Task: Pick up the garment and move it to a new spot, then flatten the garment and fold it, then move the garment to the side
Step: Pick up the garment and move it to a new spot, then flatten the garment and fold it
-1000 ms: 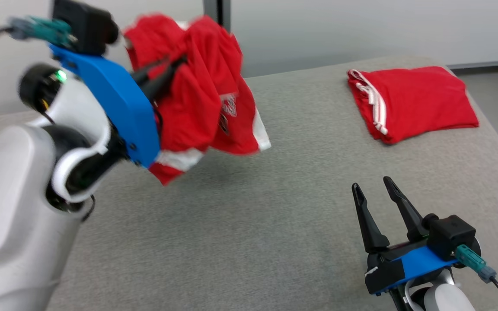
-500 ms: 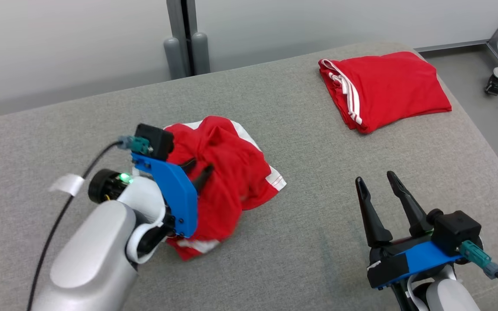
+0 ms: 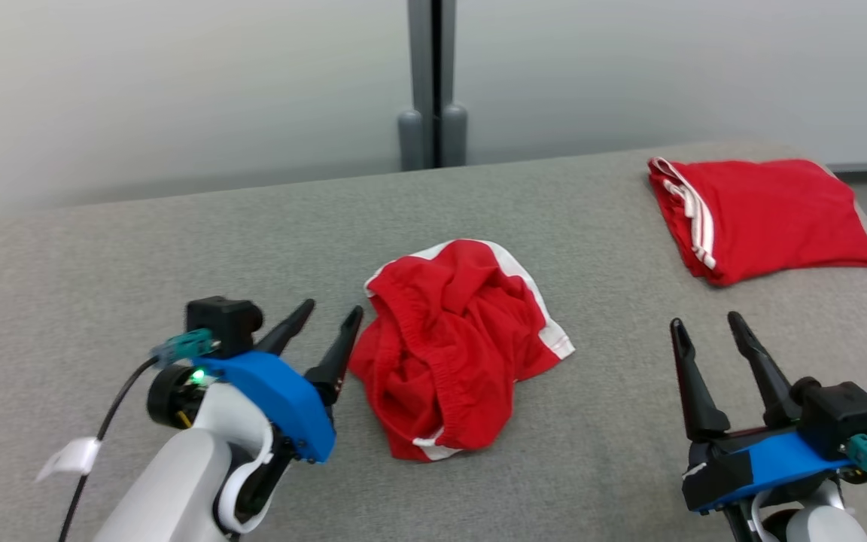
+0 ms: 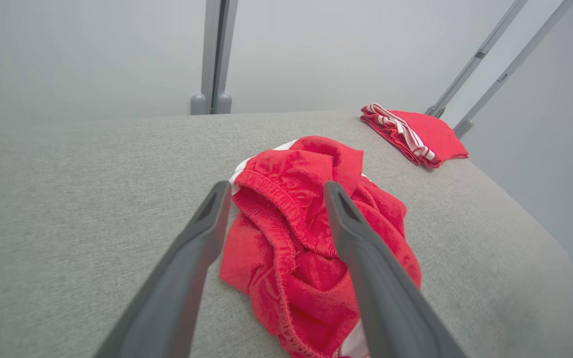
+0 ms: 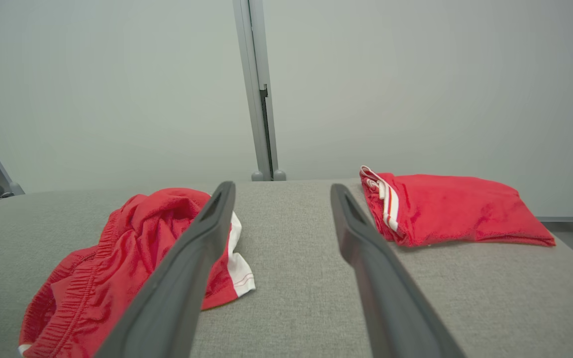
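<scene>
Though free of splayed left claw (image 3: 333, 306) and splayed right claw (image 3: 705, 318), garment (image 3: 448, 346): rumpled red heap on grey weave (image 3: 177, 248).

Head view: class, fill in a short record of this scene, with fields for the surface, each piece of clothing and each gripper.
support: grey surface, fabric-covered
task item: garment, red with white trim, crumpled in a heap near the middle
other item: folded red garment, far right, apart from the heap
left arm: left gripper open, holding nothing, close beside the heap's left edge
right arm: right gripper open, holding nothing, over bare surface
</scene>
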### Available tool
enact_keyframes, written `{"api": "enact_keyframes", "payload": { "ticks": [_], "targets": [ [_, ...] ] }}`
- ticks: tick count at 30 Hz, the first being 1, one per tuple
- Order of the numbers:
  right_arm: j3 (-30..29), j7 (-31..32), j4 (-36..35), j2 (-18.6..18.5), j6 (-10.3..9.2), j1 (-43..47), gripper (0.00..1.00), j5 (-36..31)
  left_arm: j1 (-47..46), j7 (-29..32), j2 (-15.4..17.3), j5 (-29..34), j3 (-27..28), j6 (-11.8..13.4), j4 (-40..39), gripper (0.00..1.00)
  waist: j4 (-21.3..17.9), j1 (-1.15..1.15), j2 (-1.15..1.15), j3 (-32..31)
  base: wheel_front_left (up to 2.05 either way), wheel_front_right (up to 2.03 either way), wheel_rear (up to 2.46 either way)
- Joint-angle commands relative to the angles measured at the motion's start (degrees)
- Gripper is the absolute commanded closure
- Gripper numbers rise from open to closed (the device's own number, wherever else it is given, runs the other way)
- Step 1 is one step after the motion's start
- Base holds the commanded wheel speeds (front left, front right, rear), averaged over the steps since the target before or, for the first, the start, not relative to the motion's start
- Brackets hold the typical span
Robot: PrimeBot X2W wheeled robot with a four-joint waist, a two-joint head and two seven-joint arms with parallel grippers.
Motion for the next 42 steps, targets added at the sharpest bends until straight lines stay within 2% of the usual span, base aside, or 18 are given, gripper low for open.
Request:
{"api": "enact_keyframes", "payload": {
  "ticks": [1,7,13,21,32,42],
  "targets": [
    [-0.8,0.4,-0.9,-0.1,0.00,1.2,0.00,-0.6,1.9,-2.2,1.0,0.0,1.4,1.1,-1.9,0.00,1.4,0.00,0.00,-0.5,0.00,0.00,0.00],
    [-1.9,1.2,-2.4,0.0,0.00,2.7,0.00,-0.4,8.6,-10.7,2.5,-0.6,6.7,5.4,-7.7,0.00,5.0,0.00,0.00,-2.2,0.00,0.00,0.00],
    [-2.3,1.8,-2.9,0.0,0.00,3.5,0.00,0.0,14.2,-18.0,5.5,2.3,9.8,8.5,-10.9,0.00,6.7,0.00,0.00,-2.8,0.00,0.00,0.00],
    [-2.6,1.5,-2.0,0.0,0.00,4.7,0.00,-0.1,20.9,-22.9,7.5,5.4,12.5,12.4,-12.0,0.00,7.2,0.00,0.00,-3.5,0.00,0.00,0.00],
    [-2.2,1.3,1.3,0.0,0.00,5.9,0.00,0.5,22.5,-23.8,8.7,7.7,13.0,12.9,-10.7,0.00,6.0,0.00,0.00,-4.7,0.00,0.00,0.00],
    [-1.4,1.1,2.5,0.0,0.00,5.7,0.00,1.3,22.5,-22.1,9.1,8.2,11.9,13.7,-10.8,0.00,4.5,0.00,0.00,-4.8,0.00,0.00,0.00]
  ]
}}
